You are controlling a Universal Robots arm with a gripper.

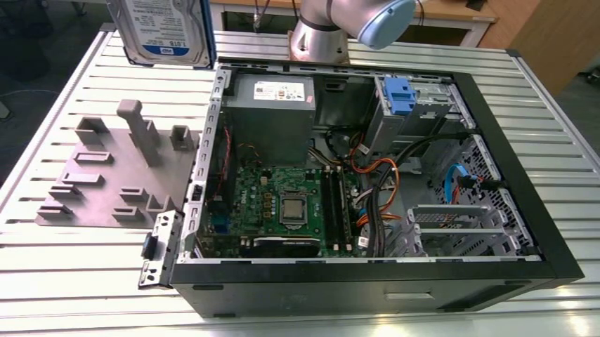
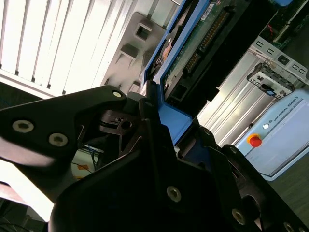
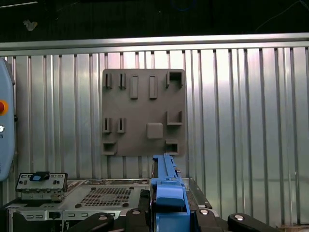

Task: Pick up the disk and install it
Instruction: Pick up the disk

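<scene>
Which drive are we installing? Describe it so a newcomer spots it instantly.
Start at the open computer case; to the exterior view's left of it, past the grey slotted holder, the disk hangs in the air. It is silver with a white-and-blue label and blue frame, gripped by the hand, unlike the blue-tabbed drive caged inside the case.

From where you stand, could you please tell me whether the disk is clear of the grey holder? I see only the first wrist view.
Observer: Yes; in the exterior view the disk hangs high above the table, clear of the grey holder.
Operator: Is it over the open case?
Observer: No, it is outside the case, toward the exterior view's left.
Operator: Is the grip sound?
Observer: In the second wrist view the pincer is shut on the blue handle.
</scene>
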